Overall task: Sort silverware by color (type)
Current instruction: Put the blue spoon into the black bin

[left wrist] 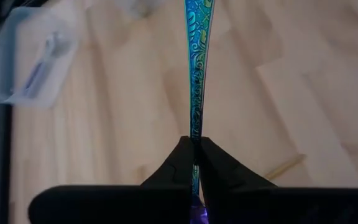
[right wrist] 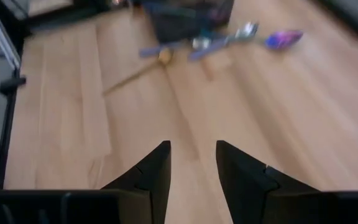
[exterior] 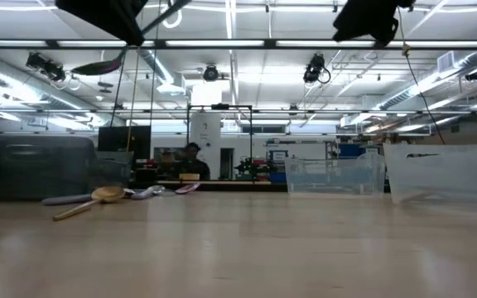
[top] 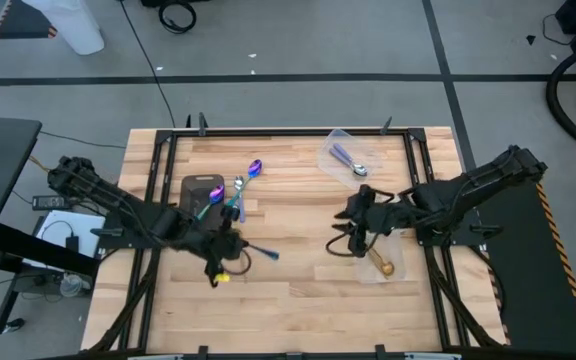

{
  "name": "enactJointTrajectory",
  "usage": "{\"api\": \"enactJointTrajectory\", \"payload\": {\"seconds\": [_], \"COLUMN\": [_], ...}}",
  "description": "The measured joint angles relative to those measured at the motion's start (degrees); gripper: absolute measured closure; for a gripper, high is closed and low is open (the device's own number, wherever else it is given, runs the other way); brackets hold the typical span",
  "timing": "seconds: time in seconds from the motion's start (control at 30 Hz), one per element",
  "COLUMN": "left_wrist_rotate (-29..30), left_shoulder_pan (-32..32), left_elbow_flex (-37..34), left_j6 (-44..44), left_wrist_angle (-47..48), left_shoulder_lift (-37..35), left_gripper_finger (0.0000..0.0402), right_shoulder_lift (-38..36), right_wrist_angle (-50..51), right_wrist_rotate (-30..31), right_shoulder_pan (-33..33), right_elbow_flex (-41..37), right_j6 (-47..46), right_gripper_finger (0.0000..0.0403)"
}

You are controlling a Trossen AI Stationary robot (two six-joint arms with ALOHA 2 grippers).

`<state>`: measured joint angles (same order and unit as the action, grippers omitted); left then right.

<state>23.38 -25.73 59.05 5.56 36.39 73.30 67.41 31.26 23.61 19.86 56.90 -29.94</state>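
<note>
My left gripper [top: 230, 246] is shut on an iridescent spoon with a teal handle [left wrist: 195, 74], lifted above the table; the low view shows the spoon [exterior: 98, 68] high up. A gold spoon [top: 224, 276] lies on the wood just below it. More spoons lie by the dark tray [top: 200, 185]: a purple-blue one [top: 255, 168] and a silver one [top: 238, 186]. My right gripper [top: 342, 238] is open over bare wood [right wrist: 191, 155], touching nothing. Near it, a clear container holds a gold spoon [top: 381, 265]; another holds a lilac-handled spoon [top: 346, 158]. My left gripper pinches the teal handle [left wrist: 195, 134] between its two fingers [left wrist: 179, 158]. The fingers lie along the spoon, coming at a slant from the table's left. The handle's long part sticks out ahead of the fingertips toward the right, and a purple part [left wrist: 196, 214] shows behind them. The spoon is lifted clear.
The spoons by the tray show far off in the right wrist view [right wrist: 229, 37]. Open wood lies in the table's middle and near side. A metal frame [top: 268, 131] rims the table. A person [exterior: 191, 157] sits far behind.
</note>
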Motion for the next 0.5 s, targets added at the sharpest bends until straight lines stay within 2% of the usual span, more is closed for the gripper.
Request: {"api": "enactJointTrajectory", "payload": {"seconds": [0.3, 0.5], "left_wrist_rotate": [-0.19, -0.14], "left_shoulder_pan": [6.96, 12.23], "left_elbow_flex": [0.03, 0.02], "left_j6": [1.57, 0.5], "left_wrist_angle": [-0.25, 1.39], "left_shoulder_lift": [-1.0, -1.0], "left_gripper_finger": [0.0385, 0.0383], "right_shoulder_lift": [-7.72, -8.88], "right_wrist_angle": [-2.15, -2.45], "right_wrist_rotate": [8.51, 15.35], "right_shoulder_pan": [-0.54, -0.54], "right_elbow_flex": [0.0, -0.01], "right_j6": [9.33, 10.64], "right_gripper_finger": [0.0266, 0.0266]}}
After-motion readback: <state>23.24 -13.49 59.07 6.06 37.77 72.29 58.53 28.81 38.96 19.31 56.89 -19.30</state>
